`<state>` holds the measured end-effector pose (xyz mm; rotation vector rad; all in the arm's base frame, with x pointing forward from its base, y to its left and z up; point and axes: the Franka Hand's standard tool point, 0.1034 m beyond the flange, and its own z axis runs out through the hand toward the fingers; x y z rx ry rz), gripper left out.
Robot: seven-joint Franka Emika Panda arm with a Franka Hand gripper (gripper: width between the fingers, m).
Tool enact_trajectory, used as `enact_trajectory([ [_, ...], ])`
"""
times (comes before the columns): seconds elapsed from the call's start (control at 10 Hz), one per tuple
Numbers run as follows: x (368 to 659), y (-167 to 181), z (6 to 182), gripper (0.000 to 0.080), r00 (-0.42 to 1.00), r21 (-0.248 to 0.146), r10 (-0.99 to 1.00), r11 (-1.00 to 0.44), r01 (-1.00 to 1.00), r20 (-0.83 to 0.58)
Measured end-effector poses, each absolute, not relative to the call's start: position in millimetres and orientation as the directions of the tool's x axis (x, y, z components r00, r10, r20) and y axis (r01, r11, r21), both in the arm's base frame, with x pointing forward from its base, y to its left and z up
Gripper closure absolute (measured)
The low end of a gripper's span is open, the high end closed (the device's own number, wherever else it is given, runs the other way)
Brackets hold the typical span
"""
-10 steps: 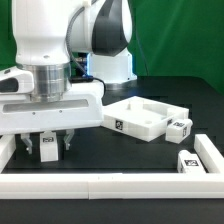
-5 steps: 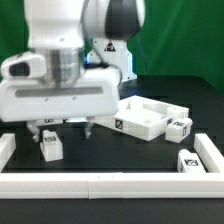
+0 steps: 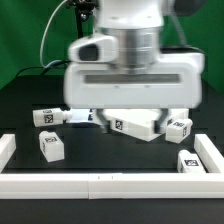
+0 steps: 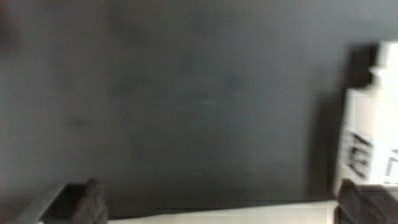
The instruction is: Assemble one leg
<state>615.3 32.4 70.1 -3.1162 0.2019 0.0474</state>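
Tabletop [image 3: 140, 126]: a white square tray shape, sitting mid-table. The arm's hand hid most of it in the exterior view, so I couldn't tell what was inside. One tag was visible on its front wall.

White rail [image 3: 100, 185] fenced the work area along the front, with short returns at both sides. All loose parts sat inside it.

Gripper [image 4: 222, 202]: jaws were apart. The wrist view showed two dark fingertips [image 4: 80, 200] low in the frame and bare black mat between the jaws, so it wasn't clamped on anything. The hand hung above the table in front of the tabletop and was motion-blurred in the exterior view.

Legs, 4 counted, all small white tagged blocks:
- leg [image 3: 50, 146]: lying down near the front rail, at the exterior view's left, well apart from the gripper.
- second leg [image 3: 47, 117]: further back on the same side, lying down.
- third leg [image 3: 180, 126]: just beside the tabletop at the exterior view's right.
- fourth leg [image 3: 190, 161]: near the front corner at the exterior view's right.

The wrist view caught a white tagged piece [image 4: 365, 130] at the frame edge. It was too blurred to say which part.

Surface was a black table [image 3: 110, 160]. Green backdrop [image 3: 20, 40] behind it, with a white cable [image 3: 52, 35] hanging in front. 1 tabletop, 1 arm.
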Motion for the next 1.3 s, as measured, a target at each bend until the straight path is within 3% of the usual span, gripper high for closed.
enact_trajectory([
  [0.1,620,57,64.9,0.0150,0.990,-0.015,-0.136,-0.991,-0.136,-0.029],
  [0.6,618,52,62.2,0.0150,0.994,-0.017,-0.105,-0.994,-0.106,-0.031],
  [1.3,613,88,33.9,0.0150,0.994,-0.018,-0.104,-0.994,-0.105,-0.039],
])
